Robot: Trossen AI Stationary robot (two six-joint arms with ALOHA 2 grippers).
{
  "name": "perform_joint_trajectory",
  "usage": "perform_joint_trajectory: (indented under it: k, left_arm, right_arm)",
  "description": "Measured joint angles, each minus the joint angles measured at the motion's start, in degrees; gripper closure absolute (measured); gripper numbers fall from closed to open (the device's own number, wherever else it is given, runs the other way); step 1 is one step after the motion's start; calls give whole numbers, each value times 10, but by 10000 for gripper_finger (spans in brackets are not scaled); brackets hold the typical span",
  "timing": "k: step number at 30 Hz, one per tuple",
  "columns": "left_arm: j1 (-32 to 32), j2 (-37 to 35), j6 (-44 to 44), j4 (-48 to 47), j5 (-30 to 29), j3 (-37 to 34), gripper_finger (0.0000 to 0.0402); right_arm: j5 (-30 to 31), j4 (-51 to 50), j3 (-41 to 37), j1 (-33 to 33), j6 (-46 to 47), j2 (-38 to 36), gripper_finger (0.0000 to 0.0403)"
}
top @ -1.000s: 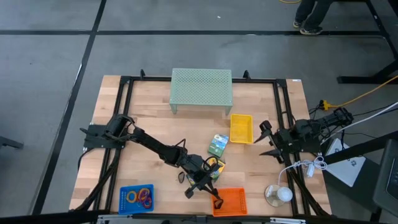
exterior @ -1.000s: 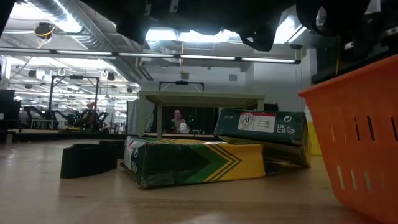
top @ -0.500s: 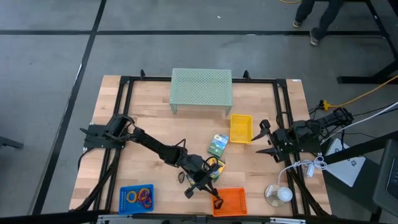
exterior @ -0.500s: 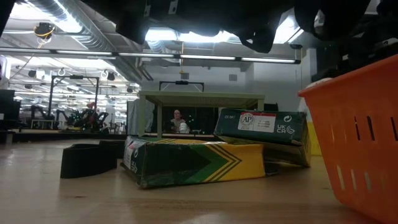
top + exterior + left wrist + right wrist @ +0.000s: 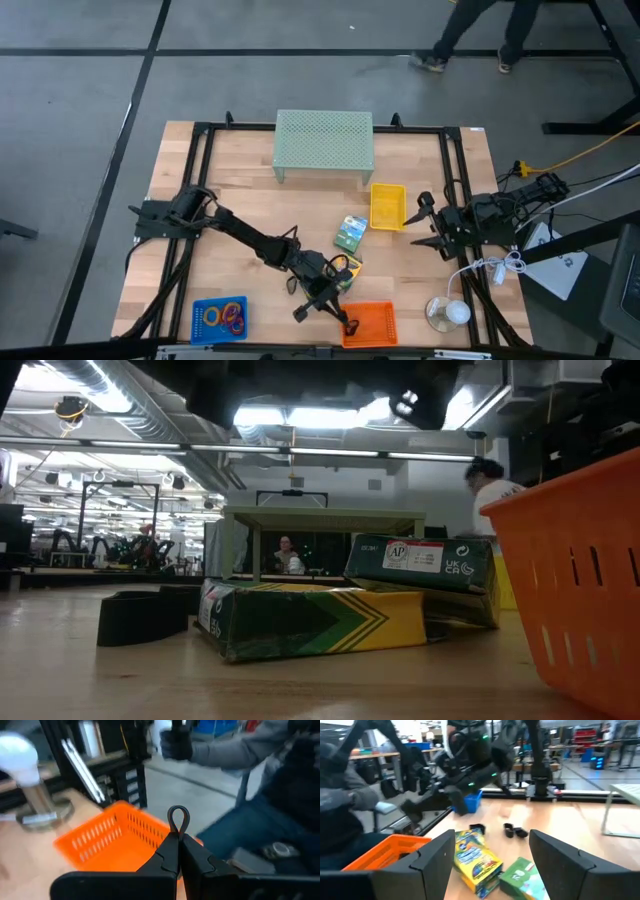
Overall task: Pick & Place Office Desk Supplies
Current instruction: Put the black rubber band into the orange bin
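The pale green mesh riser (image 5: pixel 323 145) is seen at the table's far edge. The orange basket (image 5: pixel 372 324) is placed at the near edge, with the left gripper (image 5: pixel 345 322) held at its rim, clamped on a small black loop of band. Crayon boxes (image 5: pixel 350 233) are lying mid-table. The right gripper (image 5: pixel 424 225), fingers apart, is parked beside the yellow bin (image 5: pixel 388 206).

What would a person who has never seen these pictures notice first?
Probably the left gripper, near the table's front edge, with its fingers shut on a small black loop of band that hangs over the rim of the orange basket. Next come the bright crayon boxes lying at the table's middle, and the blue tray of coloured rings at the front left corner. The right gripper waits open at the right side.
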Motion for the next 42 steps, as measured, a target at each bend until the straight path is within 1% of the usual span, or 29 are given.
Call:
perform_joint_trajectory:
  k: [1, 3, 5, 8, 11, 14, 17, 22, 28, 33, 37, 39, 42]
  left_arm:
    - [-1, 4, -4, 9, -10, 0, 398]
    - [0, 23, -18, 34, -8, 6, 398]
    - [1, 43, -33, 37, -9, 22, 398]
    - [1, 74, -38, 19, -15, 56, 398]
    - [0, 98, -36, -16, -60, 86, 398]
    - [1, 105, -21, -45, -81, 93, 392]
    - [1, 104, -17, -49, -79, 93, 371]
    - [1, 91, -14, -52, -78, 93, 321]
    - [1, 89, -13, -52, -60, 93, 267]
    - [1, 89, -12, -57, -45, 93, 242]
    - [1, 72, -6, -66, -50, 93, 238]
    - [1, 48, -3, -99, -89, 92, 239]
    - [0, 4, 38, -174, -169, 89, 243]
  right_arm:
    - [6, 1, 0, 0, -2, 0, 147]
    - [10, 1, 0, 0, -5, 0, 147]
    - [10, 3, 0, 0, -5, 0, 147]
    - [10, 5, 0, 0, -5, 0, 147]
    - [12, 7, 0, 0, -2, 0, 147]
    - [12, 7, 0, 0, 6, 0, 147]
    - [10, 7, 0, 0, 10, 0, 147]
    - [6, 3, 0, 0, 21, 0, 147]
    - [6, 4, 0, 0, 21, 0, 147]
    - [5, 4, 0, 0, 21, 0, 147]
    - [5, 4, 0, 0, 21, 0, 147]
    - [5, 3, 0, 0, 21, 0, 147]
    - [5, 3, 0, 0, 21, 0, 147]
